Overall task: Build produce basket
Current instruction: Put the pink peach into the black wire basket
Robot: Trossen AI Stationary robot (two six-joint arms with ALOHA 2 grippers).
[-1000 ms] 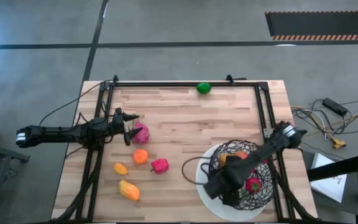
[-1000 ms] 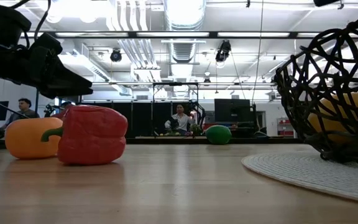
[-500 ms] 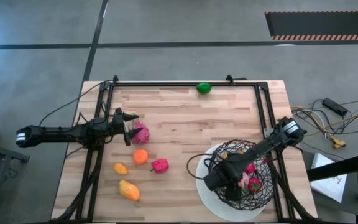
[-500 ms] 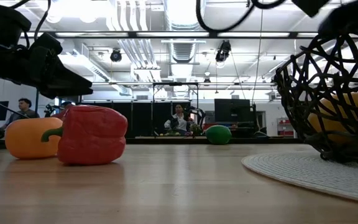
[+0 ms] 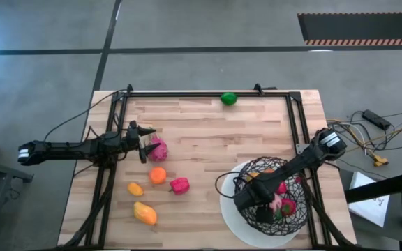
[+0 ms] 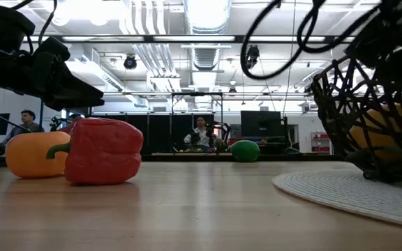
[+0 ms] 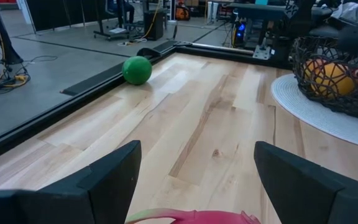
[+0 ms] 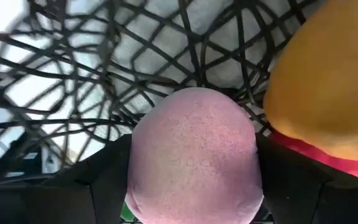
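A pale wood table [image 5: 208, 132] on grey floor: from above, my right gripper [image 5: 255, 200] is down in the basket [image 5: 295, 222] at lower right, the left gripper [image 5: 144, 144] open over a magenta piece [image 5: 158, 148] at centre left. Orange, yellow and pink produce lies loose below it; a green ball [image 5: 228, 99] sits apart at the top rail. Low view: a red pepper [image 6: 103, 151] looks light, hard, slippery; I'd grip its waist. Left wrist: fingers wide, wood clear ahead. Right wrist: a pink fruit [image 8: 193, 155] between spread fingers; held or not, I can't tell; mesh crowds it.
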